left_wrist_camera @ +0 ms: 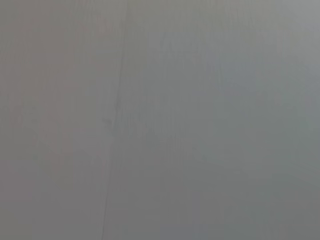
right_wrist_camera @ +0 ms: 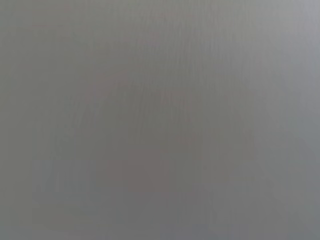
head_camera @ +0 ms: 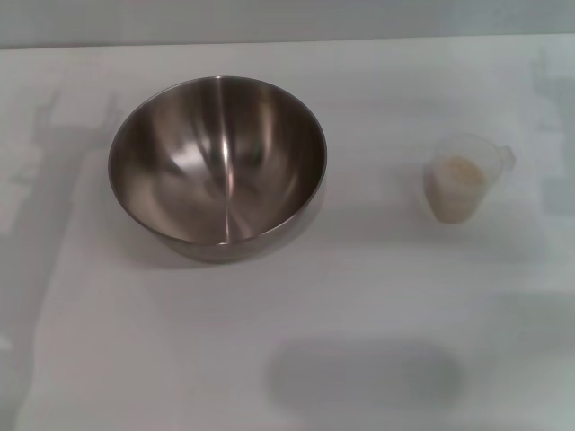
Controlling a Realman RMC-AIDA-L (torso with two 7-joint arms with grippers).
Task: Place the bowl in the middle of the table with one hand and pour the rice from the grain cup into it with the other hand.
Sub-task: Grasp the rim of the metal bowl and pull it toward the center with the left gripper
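Note:
A large shiny steel bowl (head_camera: pixel 217 166) stands upright and empty on the white table (head_camera: pixel 377 296), left of the table's middle. To its right, well apart, stands the small clear grain cup (head_camera: pixel 462 177) with its spout toward the far right. Cream-coloured rice (head_camera: pixel 456 171) fills most of the cup. Neither gripper shows in the head view; only faint arm shadows fall on the table at the left and right edges. Both wrist views show a plain grey surface and nothing else.
The table's far edge (head_camera: pixel 287 43) runs across the top of the head view against a grey wall. A soft dark shadow (head_camera: pixel 364 373) lies on the tabletop near the front, below the gap between bowl and cup.

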